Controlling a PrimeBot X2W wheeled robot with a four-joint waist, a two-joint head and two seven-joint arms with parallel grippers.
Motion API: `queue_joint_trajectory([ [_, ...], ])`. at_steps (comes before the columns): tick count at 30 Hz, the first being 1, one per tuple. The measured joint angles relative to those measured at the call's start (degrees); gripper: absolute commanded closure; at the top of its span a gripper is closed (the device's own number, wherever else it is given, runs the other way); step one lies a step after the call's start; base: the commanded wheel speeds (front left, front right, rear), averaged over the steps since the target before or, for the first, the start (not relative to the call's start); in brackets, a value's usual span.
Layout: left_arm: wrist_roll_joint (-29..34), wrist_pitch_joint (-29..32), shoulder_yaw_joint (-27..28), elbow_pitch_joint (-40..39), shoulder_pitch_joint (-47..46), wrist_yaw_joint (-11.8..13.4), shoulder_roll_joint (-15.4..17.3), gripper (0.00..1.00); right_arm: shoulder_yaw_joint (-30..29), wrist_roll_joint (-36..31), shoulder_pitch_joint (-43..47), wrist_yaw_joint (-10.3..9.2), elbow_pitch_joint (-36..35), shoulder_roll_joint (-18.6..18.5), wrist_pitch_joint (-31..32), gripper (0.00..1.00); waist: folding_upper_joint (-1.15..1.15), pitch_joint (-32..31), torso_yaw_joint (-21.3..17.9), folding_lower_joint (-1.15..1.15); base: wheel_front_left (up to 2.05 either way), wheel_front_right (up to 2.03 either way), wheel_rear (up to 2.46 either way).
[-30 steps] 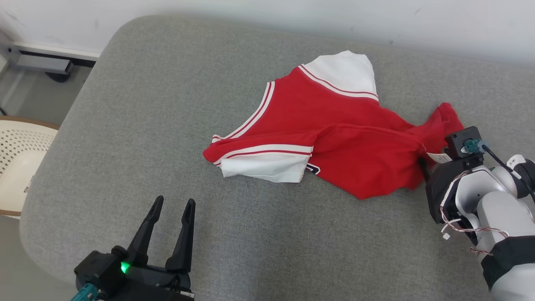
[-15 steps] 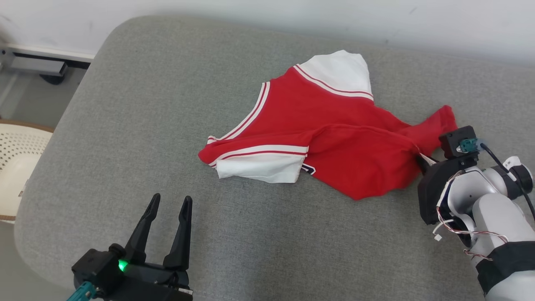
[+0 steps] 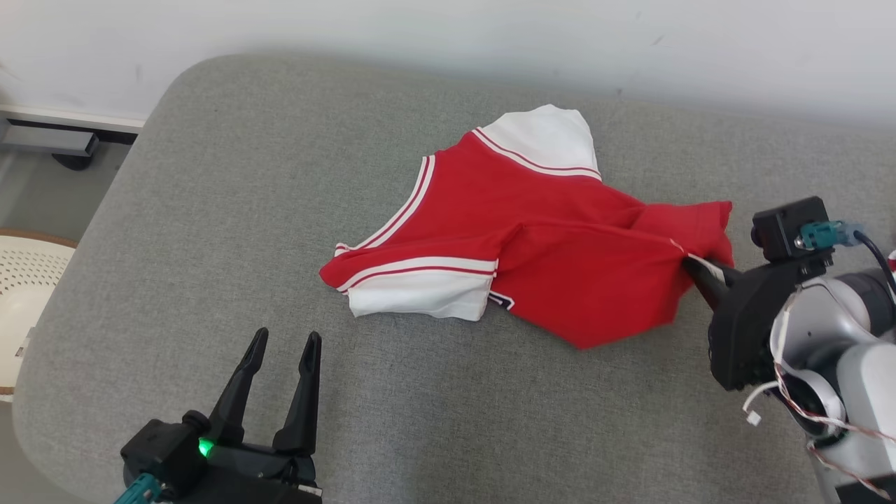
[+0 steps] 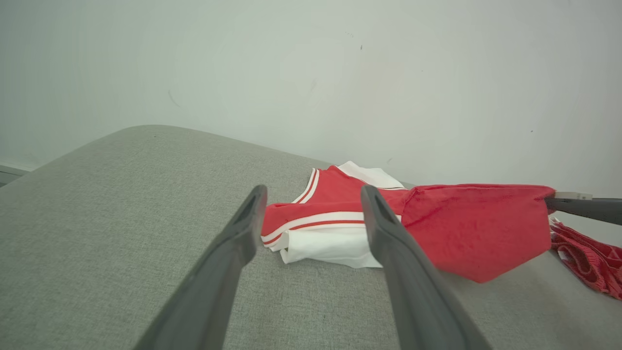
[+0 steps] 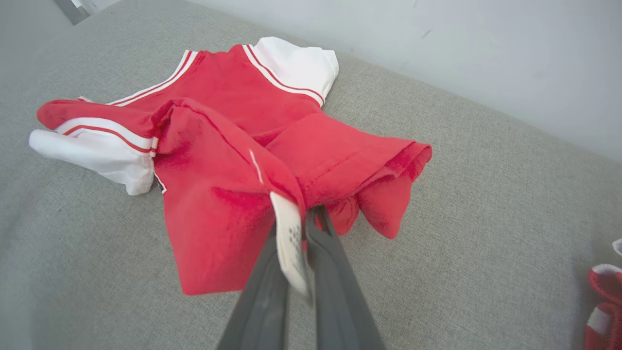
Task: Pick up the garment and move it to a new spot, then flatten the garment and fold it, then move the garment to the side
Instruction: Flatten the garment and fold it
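Observation:
The garment [image 3: 532, 224] is a red shirt with white sleeves and striped trim, lying crumpled on the grey cushion [image 3: 210, 210]. My right gripper [image 3: 689, 267] is shut on its right hem, next to a white label [image 5: 291, 243]. That edge hangs lifted above the cushion, while the sleeves rest on it. The right wrist view shows the garment [image 5: 233, 97] fanning out from the right gripper [image 5: 303, 216]. My left gripper [image 3: 285, 339] stands open near the front left, apart from the cloth. In the left wrist view the garment [image 4: 476, 223] lies beyond the left gripper [image 4: 313, 194].
A white wall [image 3: 420, 28] runs behind the cushion. A pale perforated basket [image 3: 21, 280] sits off the cushion's left edge. Another red and white cloth [image 5: 605, 301] lies at the far right of the cushion.
My right gripper has shut on the garment's right hem and raised it off the cushion, pulling the cloth taut. The head camera has shifted. The left gripper stays open in place.

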Motion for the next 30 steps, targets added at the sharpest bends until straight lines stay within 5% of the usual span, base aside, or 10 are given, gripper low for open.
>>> queue_joint_trajectory([
  [7,0.0,0.0,0.08,0.0,0.34,0.0,0.1,0.0,-3.49,1.68,7.08,-0.01,-10.77,-0.22,12.02,1.0,0.0,-0.87,0.14,0.0,0.0,0.0,0.0],
  [13,-0.01,0.0,-0.07,-0.02,0.43,0.0,0.11,0.0,-4.86,-2.13,8.2,-0.01,-8.13,1.11,15.51,0.97,0.0,-0.71,0.34,0.0,0.0,0.0,0.0],
  [15,-0.01,0.0,-0.26,-0.01,0.37,0.0,0.15,0.0,-4.81,-3.89,7.67,-0.01,-5.9,1.62,15.21,0.0,0.0,-0.65,0.47,0.0,0.0,0.0,0.0],
  [30,-0.01,0.0,0.38,0.01,1.46,0.0,0.33,0.0,-3.88,-6.42,9.78,-0.01,-3.46,2.32,18.38,0.0,0.0,-1.98,1.09,0.0,0.0,0.0,0.0],
])
